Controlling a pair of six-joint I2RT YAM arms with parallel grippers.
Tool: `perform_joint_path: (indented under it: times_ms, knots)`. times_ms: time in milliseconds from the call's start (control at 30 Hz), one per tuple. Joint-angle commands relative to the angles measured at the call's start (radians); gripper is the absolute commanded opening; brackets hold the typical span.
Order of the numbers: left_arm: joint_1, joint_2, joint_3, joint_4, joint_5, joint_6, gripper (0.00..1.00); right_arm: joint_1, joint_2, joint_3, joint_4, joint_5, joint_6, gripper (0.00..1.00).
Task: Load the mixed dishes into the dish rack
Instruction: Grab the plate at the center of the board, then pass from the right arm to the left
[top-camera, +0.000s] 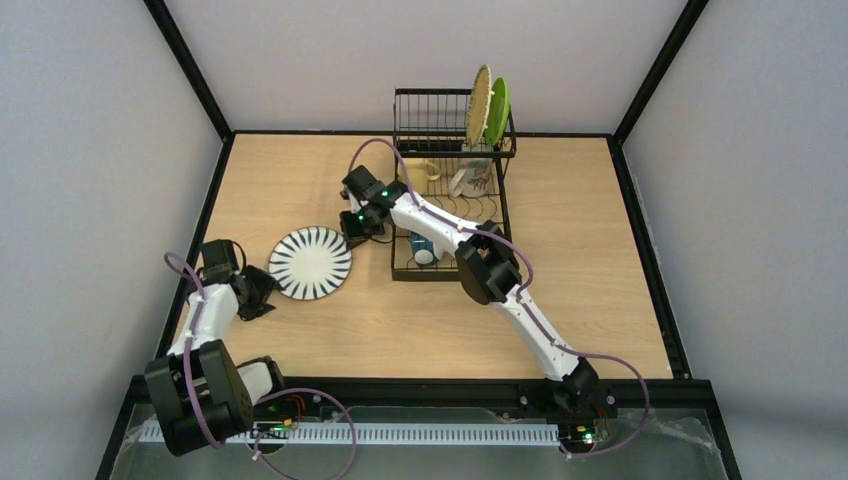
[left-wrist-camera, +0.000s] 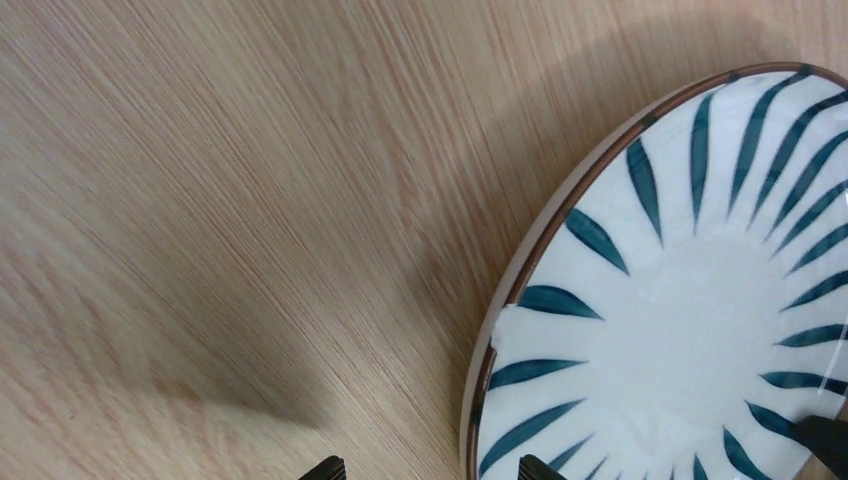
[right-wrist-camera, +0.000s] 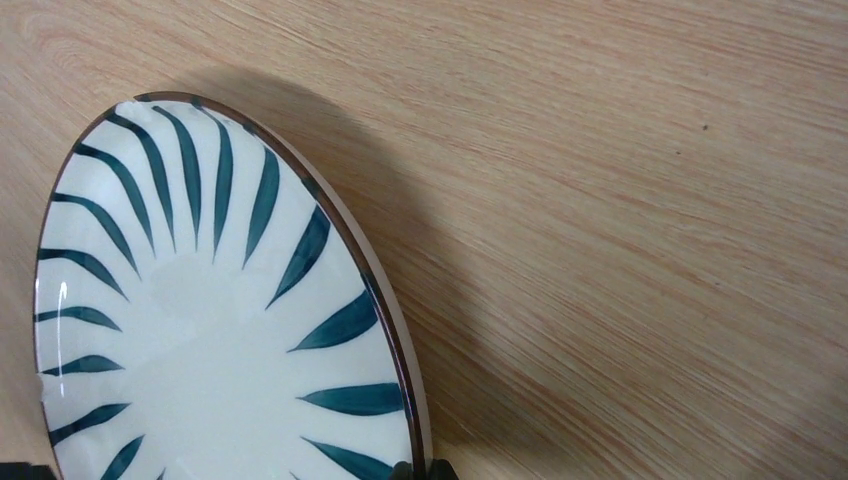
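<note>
The round, glossy plate (top-camera: 310, 262), white with dark radial stripes, lies face up on the wood-grain table (top-camera: 300, 170), left of the wire rack (top-camera: 450, 200). The right gripper (top-camera: 353, 231) pinches its thin rim. The left gripper (top-camera: 260, 291) gapes wide at the opposite edge.

A pale wooden bench (top-camera: 600, 270) sits between grey walls (top-camera: 90, 150); black frame posts (top-camera: 185, 60) rise at eleven and one o'clock.

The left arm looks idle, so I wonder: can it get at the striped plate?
Probably yes: the left gripper is open right at the striped plate's rim, nothing between them. The right gripper is shut on the opposite rim, though.
</note>
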Motion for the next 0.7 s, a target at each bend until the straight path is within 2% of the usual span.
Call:
perform_joint_path:
  times_ms: [0, 567, 667]
  knots:
    - [0.003, 0.018, -0.048, 0.077, 0.004, -0.046, 0.99, -0.001, -0.103, 0.045, -0.011, -0.066, 0.019, 0.0]
    - [-0.014, 0.018, -0.201, 0.323, 0.034, -0.232, 0.99, 0.043, -0.112, 0.05, -0.05, -0.098, 0.012, 0.0]
    - [-0.019, 0.003, -0.243, 0.374, 0.052, -0.274, 0.93, 0.047, -0.109, 0.049, -0.059, -0.099, 0.003, 0.0]
